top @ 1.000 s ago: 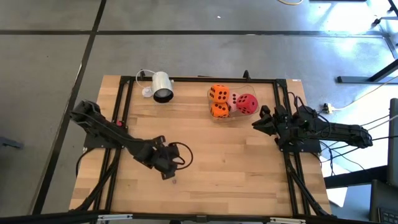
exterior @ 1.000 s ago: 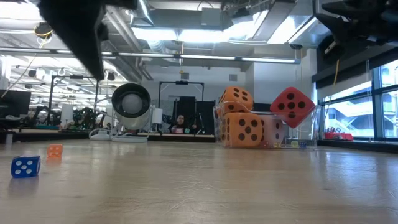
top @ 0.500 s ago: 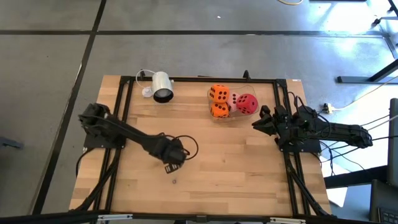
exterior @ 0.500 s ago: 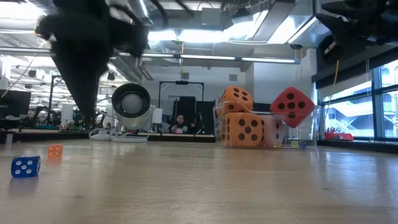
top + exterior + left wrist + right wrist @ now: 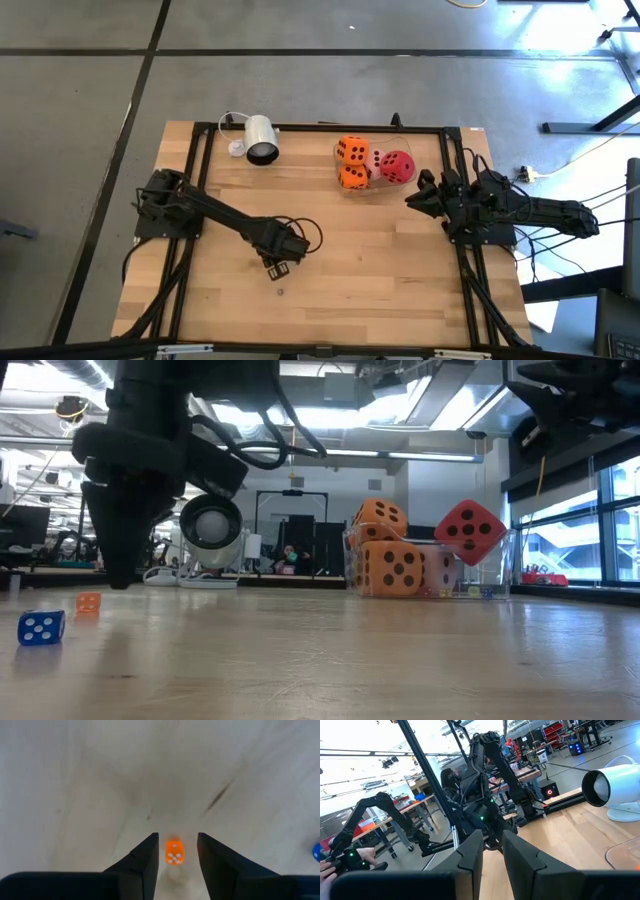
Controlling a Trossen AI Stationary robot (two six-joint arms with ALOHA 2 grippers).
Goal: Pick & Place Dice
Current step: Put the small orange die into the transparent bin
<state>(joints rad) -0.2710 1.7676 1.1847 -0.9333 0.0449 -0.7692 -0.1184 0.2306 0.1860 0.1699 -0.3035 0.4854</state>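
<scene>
We are in the approach step: our left gripper [image 5: 174, 851], fingers parted narrowly, straddles the small orange die [image 5: 173, 852] at table 7 o'clock; next, descend and close

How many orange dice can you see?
3. Two big orange dice sit stacked in the clear container at the table's back. One tiny orange die lies between the left gripper's open fingers. More may be hidden.
</scene>
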